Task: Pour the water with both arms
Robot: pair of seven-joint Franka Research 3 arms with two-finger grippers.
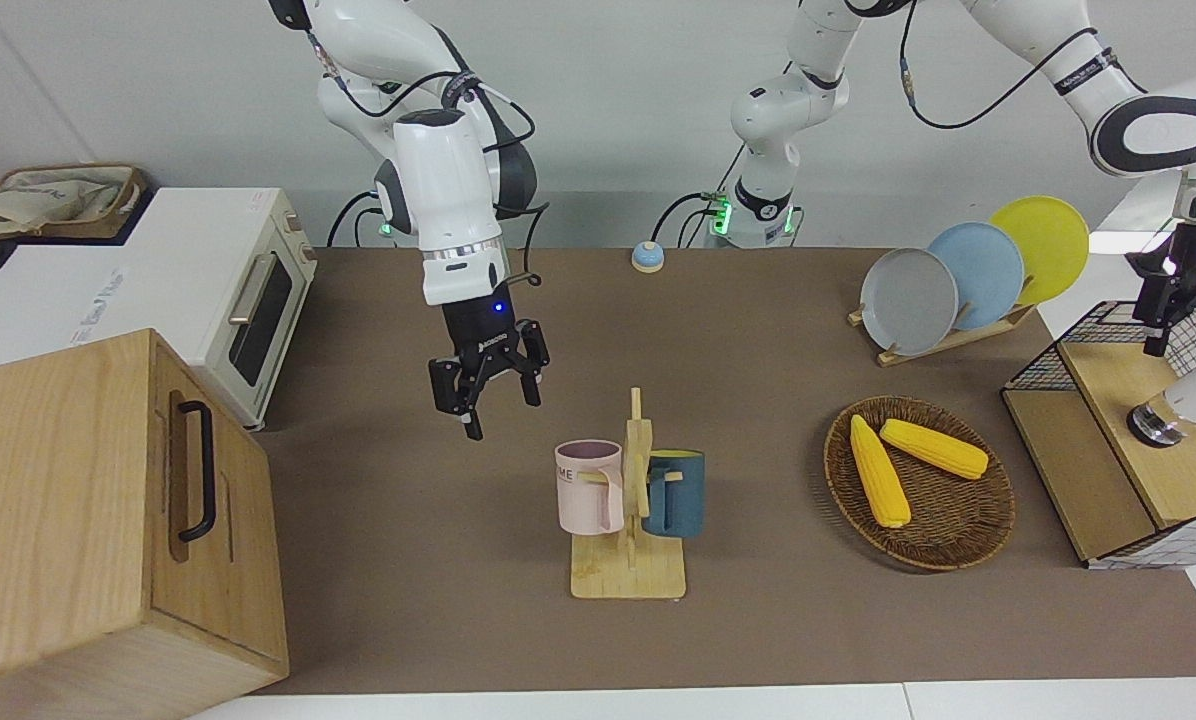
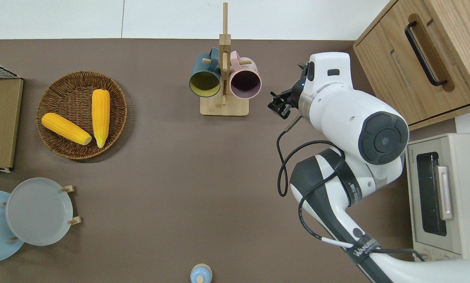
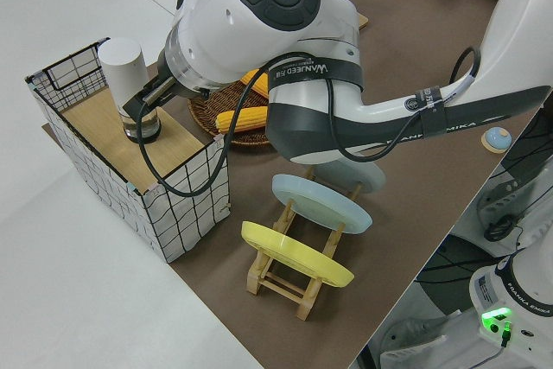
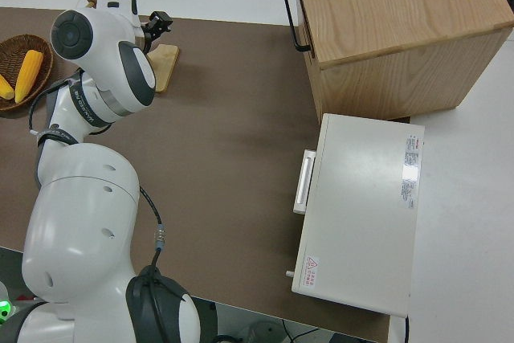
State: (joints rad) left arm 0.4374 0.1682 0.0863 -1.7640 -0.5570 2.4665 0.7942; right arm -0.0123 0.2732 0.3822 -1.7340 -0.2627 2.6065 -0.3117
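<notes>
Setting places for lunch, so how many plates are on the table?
3, all upright in the wooden rack at the left arm's end: a grey plate, a blue plate and a yellow plate.

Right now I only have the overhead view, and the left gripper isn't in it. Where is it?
Observer: The left gripper is at a white cylinder inside the wire-walled crate at the left arm's end of the table.
Operator: Is that cylinder standing or lying?
Observer: From the left side view it stands upright on its metal base, on the crate's wooden floor.
</notes>
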